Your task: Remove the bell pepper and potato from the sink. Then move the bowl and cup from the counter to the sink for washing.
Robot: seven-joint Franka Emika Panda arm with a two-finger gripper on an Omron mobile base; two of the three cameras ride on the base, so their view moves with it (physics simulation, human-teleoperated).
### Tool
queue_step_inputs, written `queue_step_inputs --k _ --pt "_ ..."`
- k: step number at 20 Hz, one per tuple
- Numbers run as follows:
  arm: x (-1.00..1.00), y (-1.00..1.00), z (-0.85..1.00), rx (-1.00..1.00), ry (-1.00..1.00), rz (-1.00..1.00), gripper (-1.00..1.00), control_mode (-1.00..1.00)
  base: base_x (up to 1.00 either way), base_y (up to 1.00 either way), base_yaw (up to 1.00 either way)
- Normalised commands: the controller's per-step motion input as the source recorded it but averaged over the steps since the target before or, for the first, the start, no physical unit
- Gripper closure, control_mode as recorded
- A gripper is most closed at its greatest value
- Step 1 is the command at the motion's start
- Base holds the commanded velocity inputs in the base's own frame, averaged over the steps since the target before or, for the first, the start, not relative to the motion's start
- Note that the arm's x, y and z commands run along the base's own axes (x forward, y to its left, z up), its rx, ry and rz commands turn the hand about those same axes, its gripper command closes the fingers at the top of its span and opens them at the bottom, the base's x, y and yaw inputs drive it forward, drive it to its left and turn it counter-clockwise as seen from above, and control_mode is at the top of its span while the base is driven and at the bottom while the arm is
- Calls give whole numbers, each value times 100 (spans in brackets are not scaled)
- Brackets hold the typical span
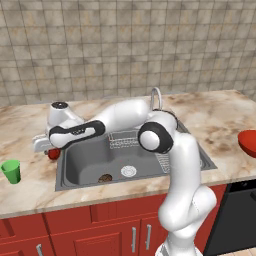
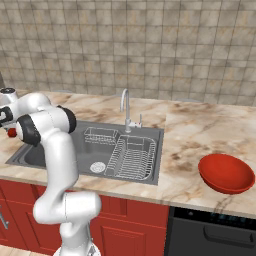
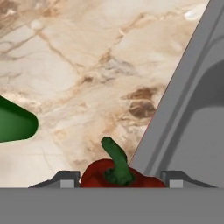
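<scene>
Hand view: end effector (image 3: 118, 183) straddles the bell pepper (image 3: 114, 174) (contact unclear); released beside the sink (image 3: 192, 118) rim, it could roll back in.

Marble counter (image 1: 30, 187) — carrying the green cup (image 1: 11, 171), red bowl (image 2: 226, 173), steel sink (image 1: 85, 160).

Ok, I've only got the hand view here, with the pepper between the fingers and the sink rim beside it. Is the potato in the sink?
Observer: Yes, the potato lies on the floor of the sink, close to the drain.
Operator: And where's the bowl?
Observer: The bowl sits on the counter right of the sink, near the front edge.
Operator: That green thing at my left, is it the cup?
Observer: Yes, the cup stands upright on the counter left of the sink, apart from the bell pepper.
</scene>
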Motion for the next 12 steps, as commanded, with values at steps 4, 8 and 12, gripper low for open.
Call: queue_step_inputs --k 4,8,12 --pt "2 14 -11 0 0 0 100 -100 0 0 0" --pt "0 12 -15 0 1 0 100 -100 0 0 0" --pt "0 2 -16 0 5 0 100 -100 0 0 0"
